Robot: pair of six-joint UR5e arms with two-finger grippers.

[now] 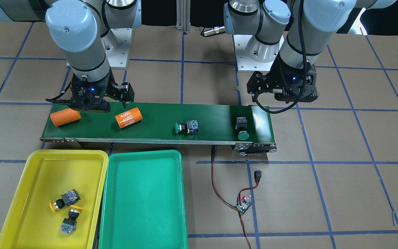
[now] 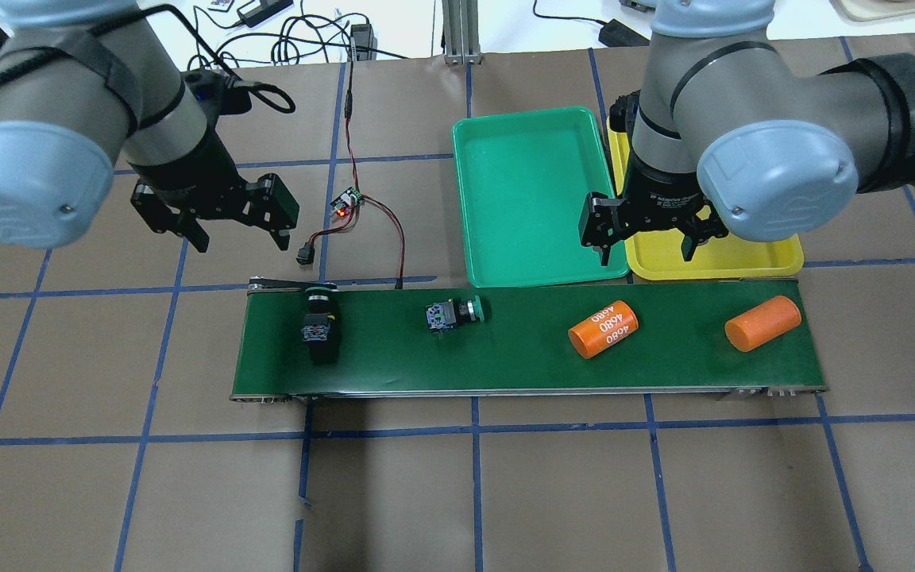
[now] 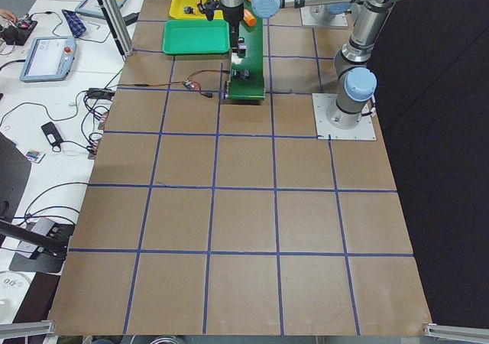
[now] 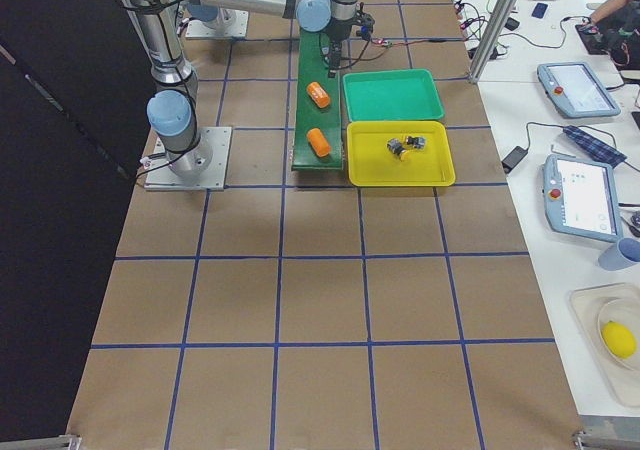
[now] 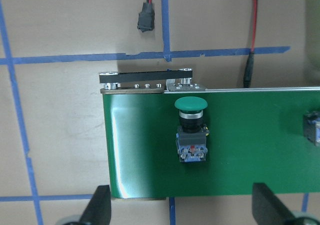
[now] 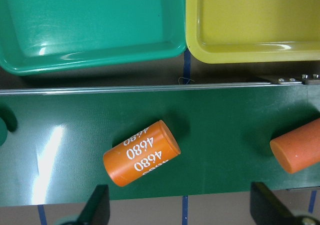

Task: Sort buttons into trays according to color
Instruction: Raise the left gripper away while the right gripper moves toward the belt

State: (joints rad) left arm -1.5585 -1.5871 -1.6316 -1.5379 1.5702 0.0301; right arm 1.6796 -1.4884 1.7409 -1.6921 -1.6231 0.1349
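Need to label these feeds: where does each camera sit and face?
Front: across the table, facing the left arm and right arm.
Overhead: behind the shoulders, looking down; left hand, right hand.
Left side: table's left end, looking along; both arms.
Right side: right end, looking along; both arms.
Left wrist: above a green button; its fingertips.
Right wrist: above an orange cylinder; its fingertips.
Both wrists share the belt.

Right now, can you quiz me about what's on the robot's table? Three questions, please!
1. True or false: both yellow buttons lie in the yellow tray.
2. How many green buttons lie on the conveyor belt?
3. Pick one: the left gripper is A) open, B) shut on a green button, C) shut on a yellow button.

Key: 1 true. 2 two. 3 A.
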